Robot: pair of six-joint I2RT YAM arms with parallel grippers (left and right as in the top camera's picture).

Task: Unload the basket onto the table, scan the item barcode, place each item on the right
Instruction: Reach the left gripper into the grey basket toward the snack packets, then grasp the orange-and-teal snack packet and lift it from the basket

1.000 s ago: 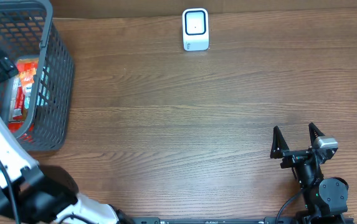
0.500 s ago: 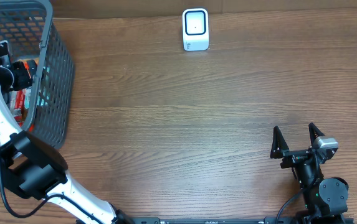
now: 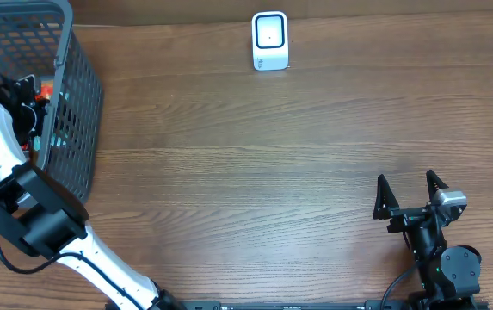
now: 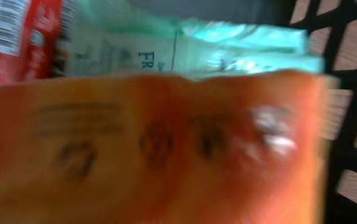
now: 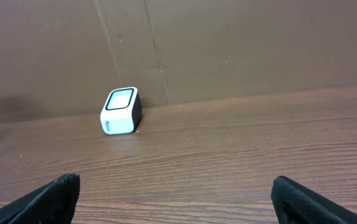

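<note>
Jaws stand spread and empty on both arms: left jaws inside the basket (image 3: 78,129), close over an orange packet (image 4: 166,143) among other packets (image 4: 240,43), right jaws idle above the bench (image 3: 255,172), scanner (image 3: 270,40) well apart; risk: closing could pinch two packets or snag the mesh.

The wooden tabletop (image 3: 255,155) is carrying a dark mesh basket (image 3: 78,112) at its left edge and a white scanner (image 3: 269,40) near its far edge.
</note>
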